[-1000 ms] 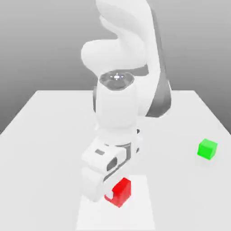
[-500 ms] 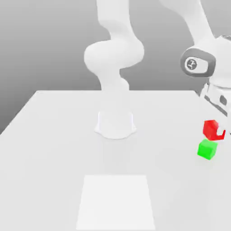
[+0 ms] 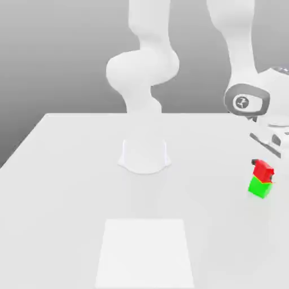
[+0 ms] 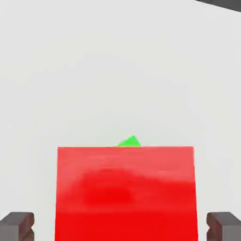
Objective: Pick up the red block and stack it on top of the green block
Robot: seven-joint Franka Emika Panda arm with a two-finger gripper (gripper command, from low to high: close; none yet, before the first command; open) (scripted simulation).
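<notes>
In the exterior view, the red block [image 3: 262, 168] is sitting on top of the green block [image 3: 259, 187] near the right edge of the frame, a little below mid-height, and the two are touching as a small stack on the white table [image 3: 68, 186]. The red block is sitting turned somewhat against the green one, so their faces are not lining up squarely. The arm [image 3: 148, 68] is rising from its round base at the centre of the frame, running up out of the top edge and coming back down at the upper right, where the wrist with its dark ring is hanging above the stack. The gripper [image 3: 266, 163] is reaching down around the red block at the right edge. In the hand view, the red block [image 4: 125, 193] is filling the lower middle of the frame, with a small green corner of the green block [image 4: 130, 141] peeking out just above its top edge. The two dark fingertips [image 4: 18, 225] are showing in the lower left and lower right corners, each standing apart from the red block's sides with white table between, so the claw is standing open and gripping nothing. A paler square patch [image 3: 144, 253] is lying on the table at the lower centre of the exterior view, well apart from the stack.
</notes>
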